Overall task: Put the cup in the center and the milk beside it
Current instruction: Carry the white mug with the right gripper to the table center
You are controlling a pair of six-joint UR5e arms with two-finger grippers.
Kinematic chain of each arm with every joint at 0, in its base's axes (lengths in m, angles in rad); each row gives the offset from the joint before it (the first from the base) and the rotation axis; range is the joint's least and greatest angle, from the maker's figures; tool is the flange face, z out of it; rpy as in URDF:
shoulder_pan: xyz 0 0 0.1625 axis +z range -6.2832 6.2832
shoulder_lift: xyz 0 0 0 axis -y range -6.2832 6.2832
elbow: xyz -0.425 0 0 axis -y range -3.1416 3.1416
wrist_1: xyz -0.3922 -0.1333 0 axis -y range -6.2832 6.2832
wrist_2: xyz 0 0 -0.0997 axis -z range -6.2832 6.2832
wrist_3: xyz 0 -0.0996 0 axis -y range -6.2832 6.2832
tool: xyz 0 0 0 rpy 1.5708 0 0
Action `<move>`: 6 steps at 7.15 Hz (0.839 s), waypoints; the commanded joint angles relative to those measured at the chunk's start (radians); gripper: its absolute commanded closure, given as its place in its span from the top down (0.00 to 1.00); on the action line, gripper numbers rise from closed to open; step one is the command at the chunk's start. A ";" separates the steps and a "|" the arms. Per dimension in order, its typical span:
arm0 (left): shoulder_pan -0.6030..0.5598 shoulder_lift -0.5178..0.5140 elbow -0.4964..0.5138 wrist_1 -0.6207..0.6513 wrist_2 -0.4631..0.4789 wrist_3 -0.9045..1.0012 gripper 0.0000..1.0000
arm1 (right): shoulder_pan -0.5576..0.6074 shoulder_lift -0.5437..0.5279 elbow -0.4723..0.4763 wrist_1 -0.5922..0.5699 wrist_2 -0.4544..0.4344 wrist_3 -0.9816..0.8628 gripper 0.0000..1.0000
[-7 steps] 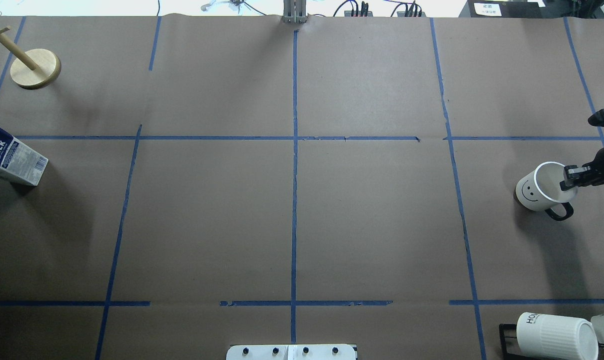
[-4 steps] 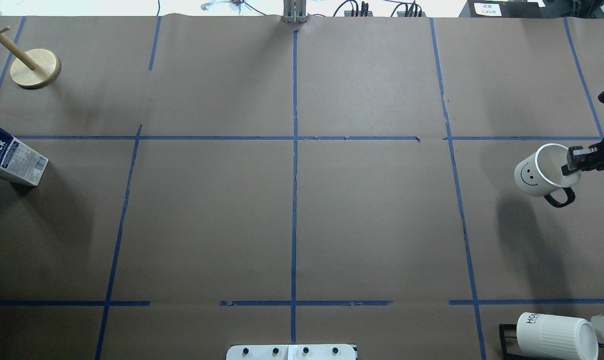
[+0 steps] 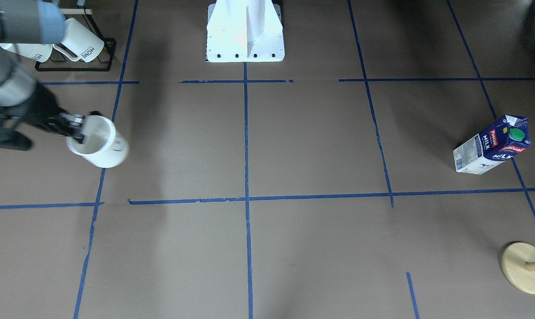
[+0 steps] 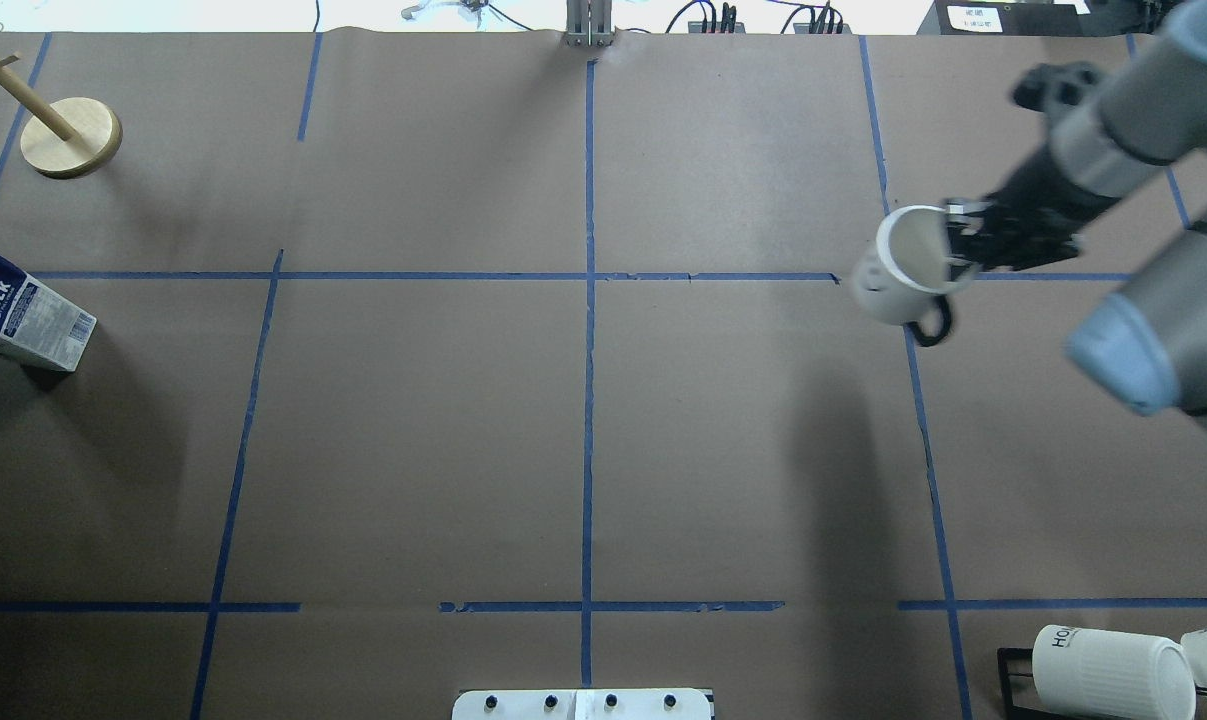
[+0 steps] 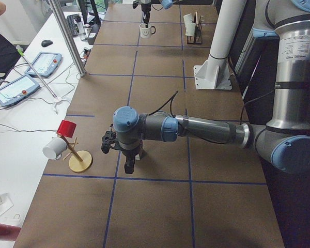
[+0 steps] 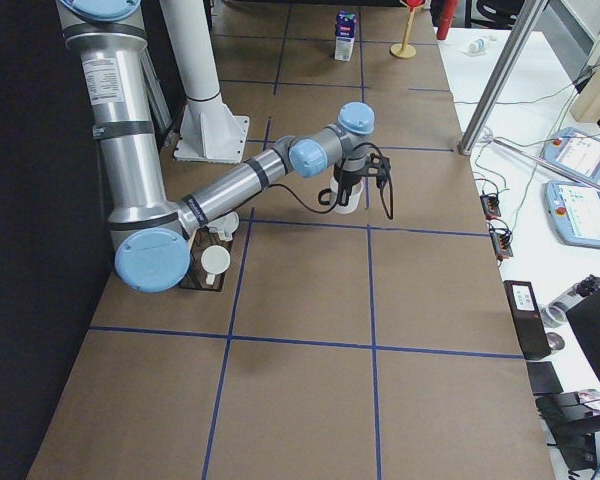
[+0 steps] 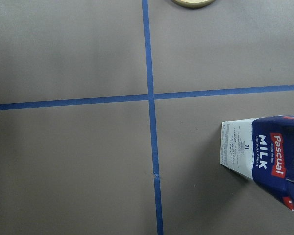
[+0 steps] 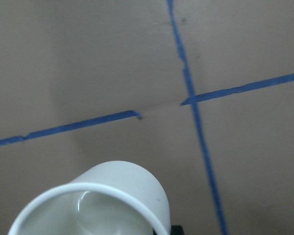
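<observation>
The white smiley cup (image 4: 898,282) hangs tilted above the table, right of the middle. My right gripper (image 4: 955,256) is shut on its rim, with the dark handle below it. In the front view the cup (image 3: 102,142) is at the left, held by the gripper (image 3: 78,128). The right wrist view shows the cup's rim (image 8: 103,200) over a tape crossing. The blue milk carton (image 4: 25,316) stands at the far left edge, also in the front view (image 3: 493,144) and the left wrist view (image 7: 264,152). The center crossing (image 4: 589,276) is bare. My left gripper (image 5: 127,164) hovers near the milk; it is open.
A black rack with ribbed "HOME" mugs (image 4: 1113,672) stands at the near right corner. A wooden peg stand (image 4: 71,137) is at the far left. The robot's white base plate (image 4: 583,703) sits at the near middle edge.
My right gripper has lifted the cup and carried it left, from the table's right edge toward the middle. The right arm has swung into the overhead view. The milk has not moved.
</observation>
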State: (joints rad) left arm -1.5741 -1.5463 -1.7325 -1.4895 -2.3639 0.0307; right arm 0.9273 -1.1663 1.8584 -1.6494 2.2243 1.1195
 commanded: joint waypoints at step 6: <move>0.000 0.002 0.001 0.000 0.002 0.000 1.00 | -0.228 0.402 -0.416 0.103 -0.146 0.462 0.00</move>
State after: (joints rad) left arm -1.5739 -1.5447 -1.7328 -1.4895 -2.3635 0.0307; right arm 0.7216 -0.7844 1.4822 -1.6012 2.0907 1.5290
